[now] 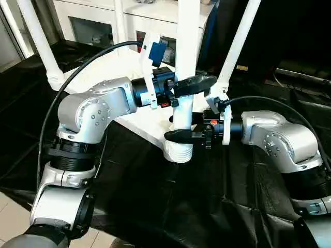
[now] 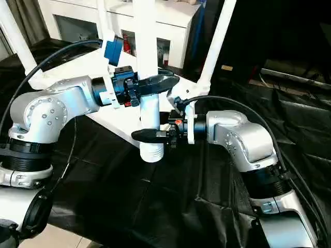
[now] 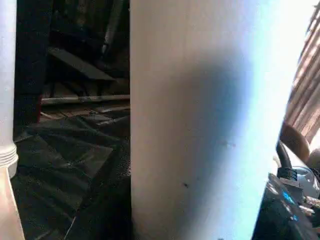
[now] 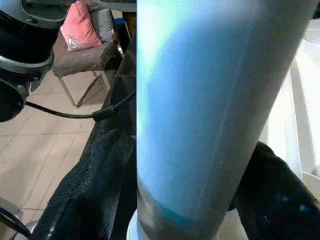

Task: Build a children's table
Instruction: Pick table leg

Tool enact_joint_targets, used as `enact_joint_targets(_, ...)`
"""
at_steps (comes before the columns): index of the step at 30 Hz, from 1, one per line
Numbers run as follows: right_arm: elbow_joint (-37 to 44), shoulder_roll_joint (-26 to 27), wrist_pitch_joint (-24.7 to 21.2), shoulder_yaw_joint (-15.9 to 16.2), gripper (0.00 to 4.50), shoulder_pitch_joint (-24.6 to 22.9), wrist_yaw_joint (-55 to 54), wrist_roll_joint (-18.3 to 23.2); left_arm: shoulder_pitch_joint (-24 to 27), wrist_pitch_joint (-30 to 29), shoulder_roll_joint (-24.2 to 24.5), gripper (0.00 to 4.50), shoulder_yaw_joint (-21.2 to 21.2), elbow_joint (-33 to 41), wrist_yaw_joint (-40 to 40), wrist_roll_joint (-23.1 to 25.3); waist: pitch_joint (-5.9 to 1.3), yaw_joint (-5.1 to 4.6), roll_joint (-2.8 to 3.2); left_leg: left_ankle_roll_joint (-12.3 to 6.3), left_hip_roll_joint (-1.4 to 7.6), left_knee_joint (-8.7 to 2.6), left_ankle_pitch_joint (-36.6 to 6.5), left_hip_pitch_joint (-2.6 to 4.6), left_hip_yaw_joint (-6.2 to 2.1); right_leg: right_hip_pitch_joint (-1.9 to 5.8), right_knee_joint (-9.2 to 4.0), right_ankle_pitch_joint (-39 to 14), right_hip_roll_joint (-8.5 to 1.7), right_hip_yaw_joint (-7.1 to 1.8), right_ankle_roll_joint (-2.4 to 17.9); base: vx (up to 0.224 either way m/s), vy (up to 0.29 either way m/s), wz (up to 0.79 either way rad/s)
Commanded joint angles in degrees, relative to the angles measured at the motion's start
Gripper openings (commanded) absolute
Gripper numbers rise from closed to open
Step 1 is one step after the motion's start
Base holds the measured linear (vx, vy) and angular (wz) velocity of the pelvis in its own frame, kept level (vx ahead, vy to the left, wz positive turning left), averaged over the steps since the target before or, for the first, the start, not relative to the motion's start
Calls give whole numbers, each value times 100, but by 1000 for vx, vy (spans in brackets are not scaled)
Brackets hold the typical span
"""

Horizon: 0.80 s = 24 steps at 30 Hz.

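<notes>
Tabletop (image 1: pixel 129 121) lies upside down on the black sheet (image 1: pixel 155 206), a white plastic slab with legs standing up out of its corners. Starting at the left, one tubular leg (image 1: pixel 39 41) leans out from its ringed corner socket, and a second thin leg (image 1: pixel 120 23) rises behind the left arm's cable. In the middle stands the near leg (image 1: pixel 186 62), a smooth, wide white tube whose ribbed, flared foot sits in the front corner socket (image 1: pixel 178 152). The left gripper (image 1: pixel 192 85) is clamped on this tube higher up, one black finger curved across its front face; the right gripper (image 1: pixel 182 135) grips it lower down, just above the socket, with its finger wrapped the same way. Farther right, a fourth leg (image 1: pixel 238 46) slants up from the far corner, and the white cabinet (image 1: pixel 103 20) with glass doors stands behind everything. The plastic looks light and stiff but glossy, so I would judge the tube liable to slip or twist in the fingers; taking it low near the socket, as the right one does, should give the most control for pressing or turning it home, while the upper hold keeps it from tilting. Hollow walls may flex under a hard squeeze.
</notes>
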State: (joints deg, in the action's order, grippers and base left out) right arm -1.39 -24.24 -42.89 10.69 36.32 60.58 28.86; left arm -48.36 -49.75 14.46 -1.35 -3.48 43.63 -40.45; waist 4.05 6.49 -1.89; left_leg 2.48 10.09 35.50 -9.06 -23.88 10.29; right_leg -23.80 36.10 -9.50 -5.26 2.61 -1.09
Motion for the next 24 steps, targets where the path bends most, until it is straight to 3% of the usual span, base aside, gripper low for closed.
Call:
enact_joint_targets(1,-48,-9,85,16,266,122,78,-22,-125,-37,-32,181,-9,155,38,-58,-471,7,23,348,249,-484,-1574,212,-103,246,-434,-1625,-288,-177,1069,0,0,0)
enact_joint_targets(8,-66,13,138,8,200,80,71,-31,-131,-35,-49,181,22,135,22,-58,-473,6,41,338,248,-480,-1580,216,-102,244,-433,-1591,-283,-174,1096,0,0,0)
enact_joint_targets(18,-60,45,157,-24,189,43,36,1,-192,-31,-79,181,114,41,-42,-68,-470,5,55,372,249,-485,-1692,224,-112,241,-442,-1674,-283,-172,1077,0,0,0)
enact_joint_targets(19,-62,54,162,-31,189,41,21,4,-199,-30,-101,237,153,33,-69,-93,-469,6,56,371,251,-488,-1687,224,-112,239,-441,-1656,-281,-172,1081,0,0,0)
enact_joint_targets(20,-57,82,168,-56,189,30,-15,16,-295,-203,-245,237,411,-79,-296,-320,-471,2,52,376,247,-480,-1676,220,-106,245,-431,-1618,-284,-172,1104,0,0,0)
enact_joint_targets(24,-31,170,180,-148,189,1,-114,75,-376,-130,-342,265,602,-152,-435,-399,-480,20,54,348,241,-471,-1635,214,-113,255,-428,-1565,-286,-165,1174,0,0,0)
